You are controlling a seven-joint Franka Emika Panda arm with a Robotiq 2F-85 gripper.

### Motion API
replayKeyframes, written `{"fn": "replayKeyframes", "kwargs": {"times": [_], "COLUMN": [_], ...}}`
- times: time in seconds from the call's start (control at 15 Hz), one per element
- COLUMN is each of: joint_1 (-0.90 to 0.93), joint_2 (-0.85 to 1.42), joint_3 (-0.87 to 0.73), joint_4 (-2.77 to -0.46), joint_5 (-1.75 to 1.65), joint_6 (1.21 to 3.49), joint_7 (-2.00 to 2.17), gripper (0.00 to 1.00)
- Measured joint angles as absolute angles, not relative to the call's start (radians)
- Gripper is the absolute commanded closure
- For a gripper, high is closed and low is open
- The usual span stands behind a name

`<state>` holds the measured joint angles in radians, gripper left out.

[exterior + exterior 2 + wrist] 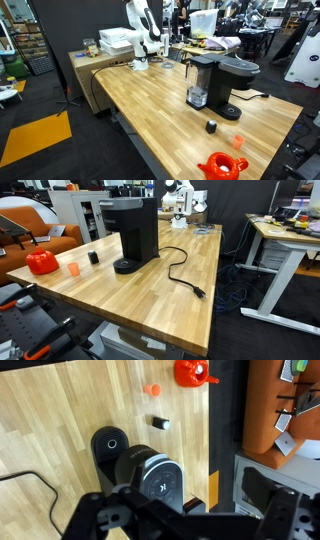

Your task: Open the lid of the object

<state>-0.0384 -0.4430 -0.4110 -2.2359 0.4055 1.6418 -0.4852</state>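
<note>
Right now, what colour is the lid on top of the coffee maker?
Grey. The lid shows best in the wrist view, seen from above.

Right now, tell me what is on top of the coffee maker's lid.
Nothing rests on the lid; its grey dome is bare in the wrist view. It is shut, hiding whatever lies underneath.

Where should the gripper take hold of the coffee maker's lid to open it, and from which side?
Probably the front lip of the lid, the edge overhanging the round drip base. Come from that front side, hook under the lip, and lift. The dome is wide and smooth, so pinching across the top would likely slip.
</note>
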Motion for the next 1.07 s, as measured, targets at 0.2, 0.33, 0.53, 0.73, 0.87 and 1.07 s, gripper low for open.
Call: {"fn": "replayKeyframes", "kwargs": {"times": [0.2,0.33,0.53,0.73,0.87,1.07], "joint_1": [-0.051,-0.065,-0.067,-0.058,-0.063,-0.073], "joint_2": [-0.443,-0.442,-0.441,-0.428,-0.422,-0.423], "joint_3": [-0.406,-0.398,-0.372,-0.322,-0.307,-0.309], "joint_4": [-2.247,-2.265,-2.287,-2.289,-2.289,-2.289], "joint_5": [0.423,0.469,0.575,0.658,0.661,0.661], "joint_6": [1.648,1.657,1.655,1.651,1.651,1.651], "joint_7": [-0.456,-0.413,-0.368,-0.364,-0.364,-0.366], "gripper": [0.0,0.0,0.0,0.0,0.0,0.0]}}
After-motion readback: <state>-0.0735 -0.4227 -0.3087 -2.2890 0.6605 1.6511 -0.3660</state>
